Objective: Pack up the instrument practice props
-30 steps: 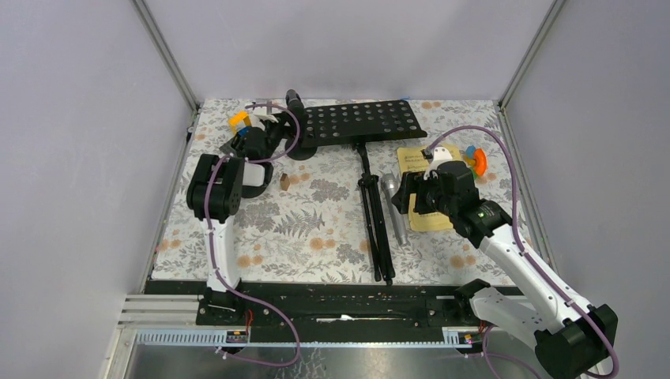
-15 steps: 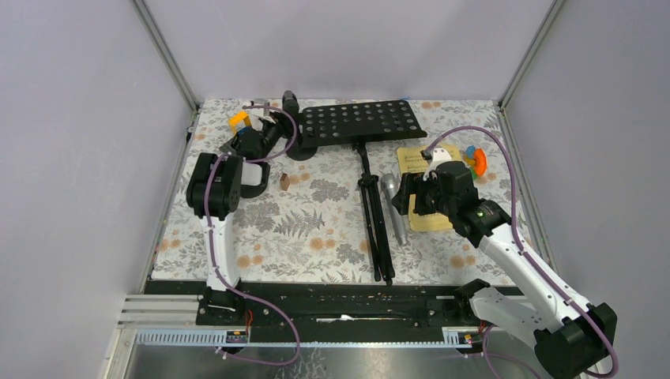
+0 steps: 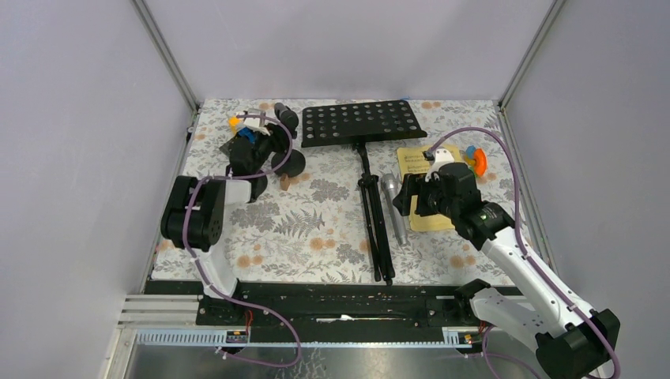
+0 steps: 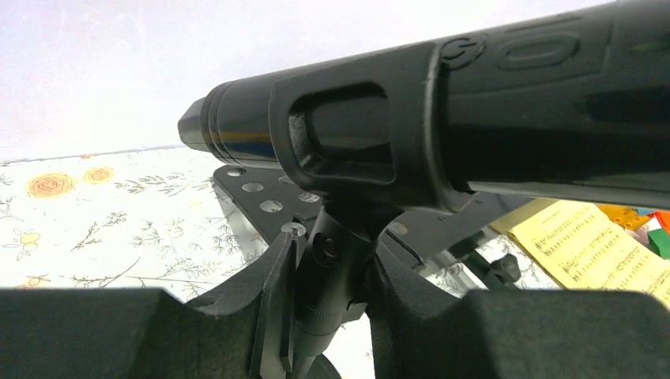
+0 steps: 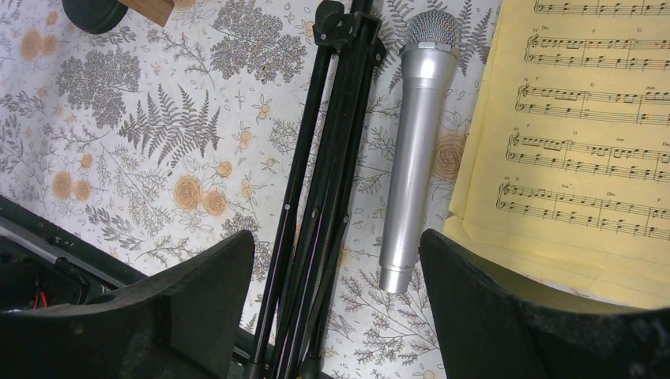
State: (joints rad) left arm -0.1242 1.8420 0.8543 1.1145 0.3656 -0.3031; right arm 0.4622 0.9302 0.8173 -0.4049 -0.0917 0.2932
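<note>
Left wrist view: left hand (image 4: 328, 320) pinches post (image 4: 332, 249), black microphone (image 4: 490, 103) cropped rightward.

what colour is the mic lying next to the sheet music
The microphone is silver, clearest in the right wrist view.

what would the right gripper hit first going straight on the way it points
Probably the folded tripod legs, lying between the open jaws of the right gripper; the silver microphone lies close beside them and might be met instead.

music rack (image 3: 363, 122) black, holed | pages (image 5: 589, 142) yellow | silver microphone (image 5: 411, 158) | black microphone (image 4: 513, 103) | black post (image 4: 328, 268) | tablecloth (image 5: 142, 118) grey-orange floral
</note>
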